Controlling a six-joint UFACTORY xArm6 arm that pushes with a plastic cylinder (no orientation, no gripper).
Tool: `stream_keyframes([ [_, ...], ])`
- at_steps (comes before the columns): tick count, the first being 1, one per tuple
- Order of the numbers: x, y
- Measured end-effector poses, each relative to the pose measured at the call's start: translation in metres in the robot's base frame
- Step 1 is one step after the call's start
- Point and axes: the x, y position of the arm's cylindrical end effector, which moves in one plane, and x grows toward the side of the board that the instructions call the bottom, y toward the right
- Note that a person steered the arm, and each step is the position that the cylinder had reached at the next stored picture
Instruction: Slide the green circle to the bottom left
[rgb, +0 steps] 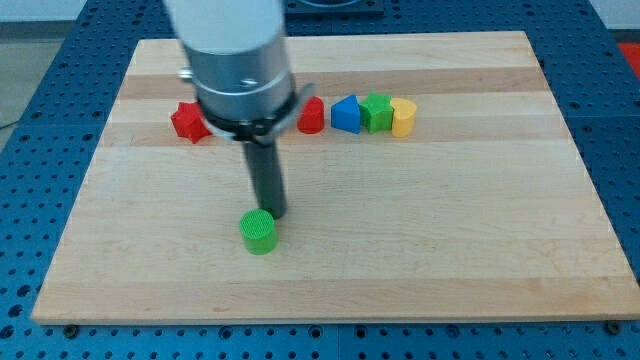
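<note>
The green circle (259, 232) is a short green cylinder lying on the wooden board (450, 250), left of centre and toward the view's bottom. My tip (274, 213) is the lower end of a dark rod hanging from the grey arm body (235, 60). It sits just above and to the right of the green circle, touching it or nearly so.
A red star block (189, 122) lies at the upper left. A row to the right holds a red block (312, 116), a blue triangle (345, 114), a green block (377, 111) and a yellow block (403, 117). The arm body hides part of the board's top.
</note>
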Motion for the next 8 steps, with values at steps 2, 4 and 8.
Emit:
stream_keyframes([
  [2, 0.001, 0.003],
  [4, 0.044, 0.003],
  [8, 0.047, -0.051],
])
